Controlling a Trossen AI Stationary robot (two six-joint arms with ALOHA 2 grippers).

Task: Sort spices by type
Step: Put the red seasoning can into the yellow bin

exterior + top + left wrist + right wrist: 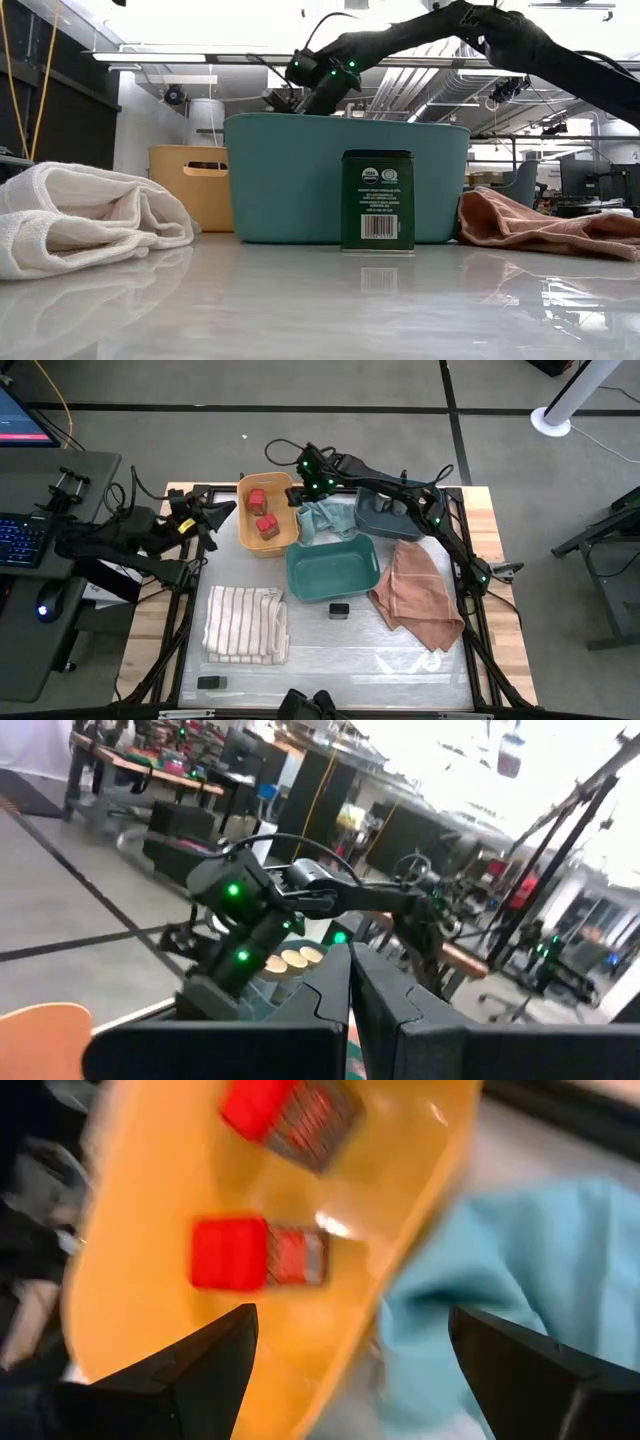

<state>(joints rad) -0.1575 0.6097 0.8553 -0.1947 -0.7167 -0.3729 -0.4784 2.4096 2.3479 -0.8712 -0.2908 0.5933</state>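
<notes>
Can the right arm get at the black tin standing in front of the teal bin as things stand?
Probably yes: the black tin stands alone on bare table, nothing over it. The right gripper is open and empty over the yellow bin, so it must swing back across the teal bin.

Two red-topped square jars (262, 512) stand upright in the yellow bin (247, 538), directly under the right gripper (300, 492), whose fingers stand wide apart with nothing between them. In the right wrist view, one jar (258, 1254) sits just ahead of the fingers, the other (290, 1110) farther along the bin. One flat black tin (339, 610) stands upright, well apart from that gripper, just outside the teal bin (370, 582); barcode label faces the low camera (377, 200). A second black tin (210, 682) lies flat farthest from it, near the table's front edge. Tan-lidded round jars (292, 959) show just beyond the right gripper in the left wrist view.
</notes>
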